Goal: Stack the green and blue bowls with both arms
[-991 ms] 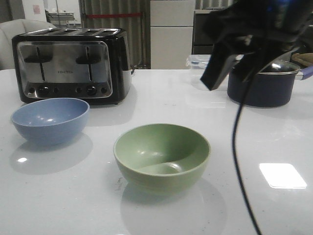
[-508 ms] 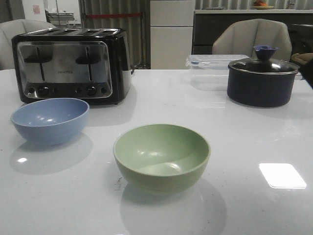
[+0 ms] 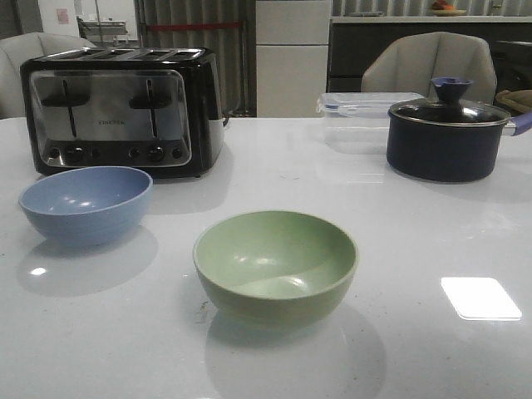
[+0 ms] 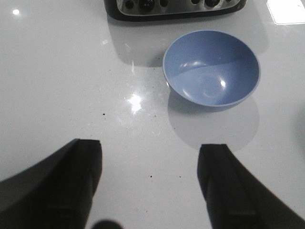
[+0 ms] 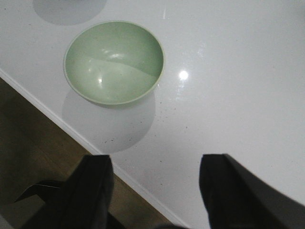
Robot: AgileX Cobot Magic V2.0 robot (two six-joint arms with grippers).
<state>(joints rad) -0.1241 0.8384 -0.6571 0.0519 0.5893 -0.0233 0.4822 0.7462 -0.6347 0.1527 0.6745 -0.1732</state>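
Black fingers of the left end effector are spread wide and hold nothing, poised above bare white table, with the blue bowl sitting apart from them, just beside the toaster. Over on the other side, the right end effector is spread wide too, empty, hanging over the table edge; the green bowl rests upright near that edge. From the front, both bowls stand separate, unstacked, blue to the left of green.
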